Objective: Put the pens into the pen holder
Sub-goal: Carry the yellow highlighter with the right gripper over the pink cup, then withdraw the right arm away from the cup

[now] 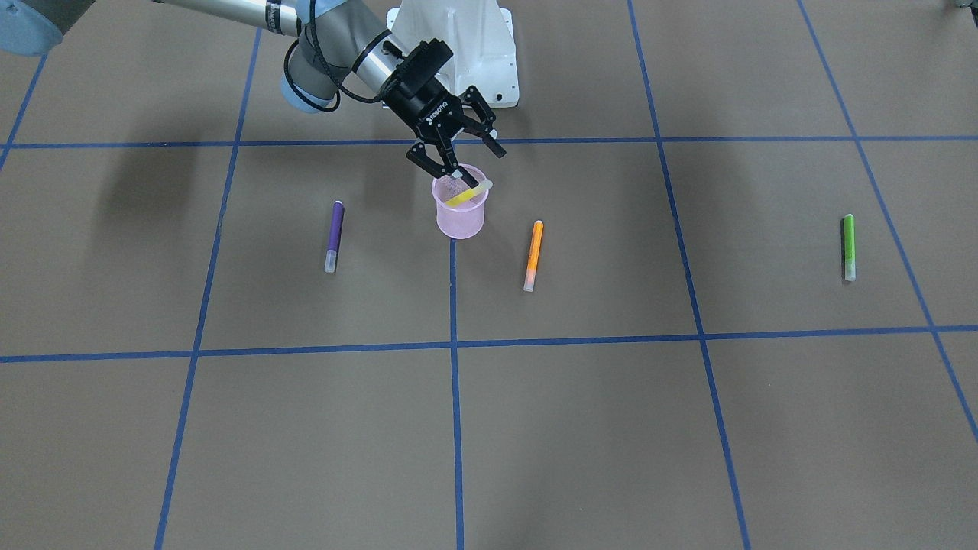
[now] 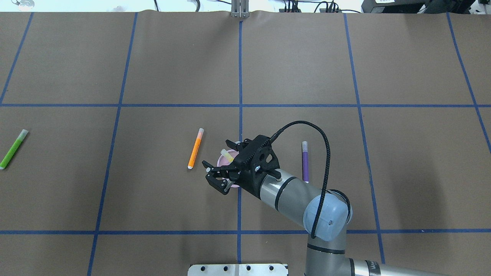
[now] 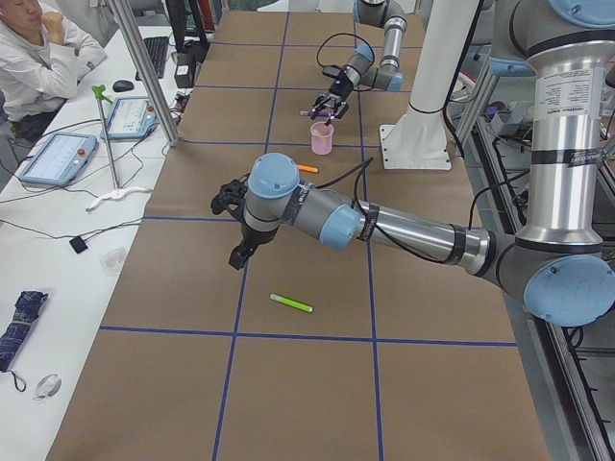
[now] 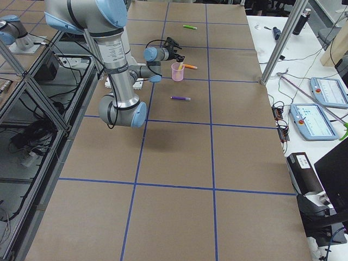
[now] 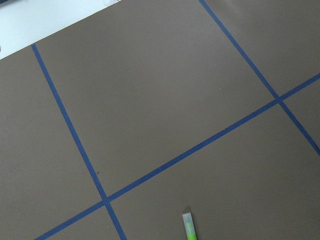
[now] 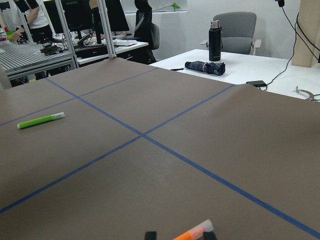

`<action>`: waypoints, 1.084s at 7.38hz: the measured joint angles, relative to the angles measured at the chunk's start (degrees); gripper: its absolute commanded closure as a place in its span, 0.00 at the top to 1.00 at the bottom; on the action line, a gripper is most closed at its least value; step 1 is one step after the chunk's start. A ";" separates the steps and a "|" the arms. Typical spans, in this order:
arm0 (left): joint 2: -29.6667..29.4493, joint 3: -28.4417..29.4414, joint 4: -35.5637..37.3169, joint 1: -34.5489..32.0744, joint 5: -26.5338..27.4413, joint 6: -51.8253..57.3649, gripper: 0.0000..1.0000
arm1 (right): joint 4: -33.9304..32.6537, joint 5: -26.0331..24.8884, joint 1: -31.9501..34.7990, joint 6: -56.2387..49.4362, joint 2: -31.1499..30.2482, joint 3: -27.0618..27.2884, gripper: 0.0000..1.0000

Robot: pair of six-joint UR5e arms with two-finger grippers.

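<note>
Orange pen (image 1: 533,254) lies nearest the front camera, flat on the table (image 1: 581,428) just beside the holder (image 1: 460,218), on the robot's left of it. Purple pen (image 1: 334,235) lies flat on the holder's other side, a little further off. Green pen (image 1: 848,246) lies well apart, far out on the robot's left.

Yellow pen (image 1: 466,196) is in the holder, slanted, with its pale cap end poking over the rim. Right gripper (image 1: 477,160) hangs directly over the holder with its fingers spread wide. One fingertip is close to the pen, and whether it touches cannot be told. The fingers are not pinching the pen.

Left gripper (image 3: 227,198) shows only in the side view, above the table near the green pen. Its fingers are spread wide.

The step in hand looks like the drop-off of the yellow pen, which makes one pen of four collected. The next move probably calls for the right gripper to rise straight up. That way it clears the rim without snagging the leaning pen or tipping the light holder. After that it could turn to the purple or orange pen, both close by. Either one lies flat, so the fingers would need to straddle it across its width. The green pen seems better placed for the left arm.
</note>
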 measured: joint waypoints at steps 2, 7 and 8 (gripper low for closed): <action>0.10 3.26 -0.13 0.00 -0.06 -2.63 1.00 | -10.87 6.54 5.23 11.09 0.10 3.14 0.99; 1.25 6.19 -5.91 7.96 0.68 -17.83 1.00 | -49.84 44.73 36.68 11.45 -2.76 7.88 1.00; 1.28 8.30 -9.39 10.74 1.87 -20.18 1.00 | -53.82 48.22 42.05 4.01 -5.05 7.70 1.00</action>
